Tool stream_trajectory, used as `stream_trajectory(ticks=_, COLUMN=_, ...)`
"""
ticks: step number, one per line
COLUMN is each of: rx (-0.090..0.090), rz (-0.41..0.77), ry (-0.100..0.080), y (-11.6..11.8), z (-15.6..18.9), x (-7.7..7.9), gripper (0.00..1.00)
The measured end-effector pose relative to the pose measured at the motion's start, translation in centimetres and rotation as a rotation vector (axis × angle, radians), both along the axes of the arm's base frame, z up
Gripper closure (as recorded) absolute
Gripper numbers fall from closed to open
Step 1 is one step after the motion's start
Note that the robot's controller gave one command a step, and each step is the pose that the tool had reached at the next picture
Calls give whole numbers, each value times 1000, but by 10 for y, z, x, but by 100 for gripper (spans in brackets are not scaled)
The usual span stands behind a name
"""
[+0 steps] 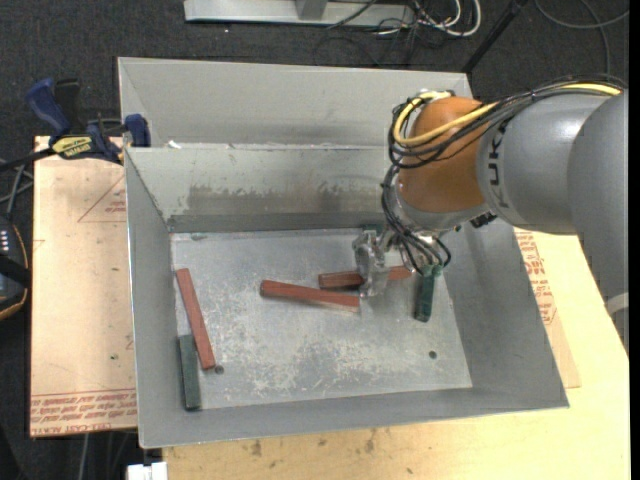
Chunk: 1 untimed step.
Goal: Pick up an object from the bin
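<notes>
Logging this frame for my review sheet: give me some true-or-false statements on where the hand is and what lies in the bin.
1. The hand is down at two red-brown flat sticks in mid-bin. True.
2. A short dark green stick lies just beside the hand. True.
3. Nothing lies near the left wall. False: a third red-brown stick and a longer dark green stick lie along it.
4. The grey metal bin holds a blue ball. False: only sticks.

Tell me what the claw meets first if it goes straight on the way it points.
Pointing down, the claw would likely first meet the short red-brown stick under it, which lies beside a longer red-brown stick mid-bin. Depth is unclear; the two may be touching.
</notes>
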<state>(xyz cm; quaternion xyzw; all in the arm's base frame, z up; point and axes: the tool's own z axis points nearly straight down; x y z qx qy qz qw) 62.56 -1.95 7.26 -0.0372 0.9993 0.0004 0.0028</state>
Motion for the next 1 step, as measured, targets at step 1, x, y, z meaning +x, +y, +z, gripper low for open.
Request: stream_trajectory(ticks=1, rx=-2, rz=5, ry=-6, y=-23, z=198, x=-34, gripper=100)
